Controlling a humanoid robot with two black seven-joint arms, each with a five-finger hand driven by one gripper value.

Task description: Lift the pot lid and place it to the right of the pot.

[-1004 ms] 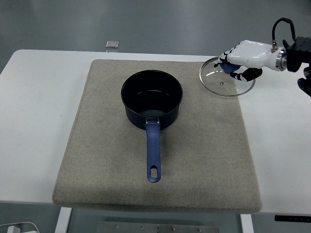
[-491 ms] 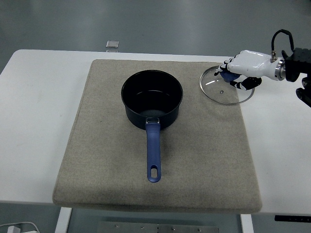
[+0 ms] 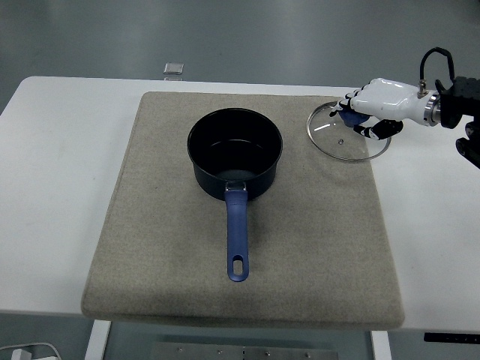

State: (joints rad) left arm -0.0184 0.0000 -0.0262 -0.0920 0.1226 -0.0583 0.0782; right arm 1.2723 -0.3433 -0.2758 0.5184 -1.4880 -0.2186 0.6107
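Observation:
A dark blue pot [image 3: 234,152] with a long blue handle [image 3: 237,235] stands uncovered in the middle of the grey mat [image 3: 165,247], handle toward the near edge. The glass lid [image 3: 339,138] with its metal rim is held to the pot's right, just above the mat's far right corner and partly over the white table. My right hand [image 3: 360,118], white with black finger joints, reaches in from the right edge and has its fingers curled around the lid's blue knob. The left arm is out of sight.
A small grey square object [image 3: 173,69] lies at the table's far edge, beyond the mat. Bare white table [image 3: 52,187] runs along both sides of the mat. A black cable loops above my right wrist [image 3: 435,56].
The right hand lowered the lid toward the mat's far right corner; the lid is still held above it. The pot has not moved.

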